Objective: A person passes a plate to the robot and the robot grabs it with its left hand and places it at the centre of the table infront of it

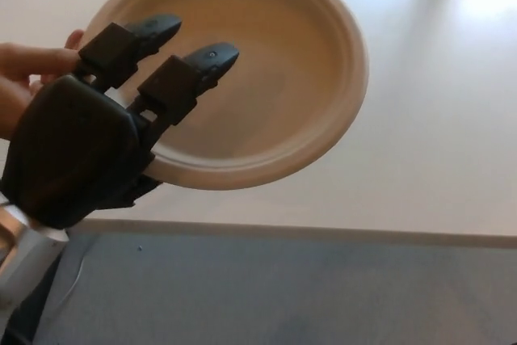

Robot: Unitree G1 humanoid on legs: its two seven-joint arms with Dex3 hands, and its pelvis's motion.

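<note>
A beige paper plate [271, 70] hangs tilted above the pale table [440, 127], in the upper left of the head view. My black left hand [93, 147] comes in from the lower left and is still open around the plate's near-left rim. Two fingers [202, 66] lie on top of the plate, and the thumb is mostly hidden beneath the rim. A person's hand [36, 70] still touches the plate's left edge, just behind my fingers. My right hand does not show.
The table's front edge [339, 234] runs across the lower part of the picture, with grey floor [291, 296] below it. Bright light falls on the tabletop at the upper right.
</note>
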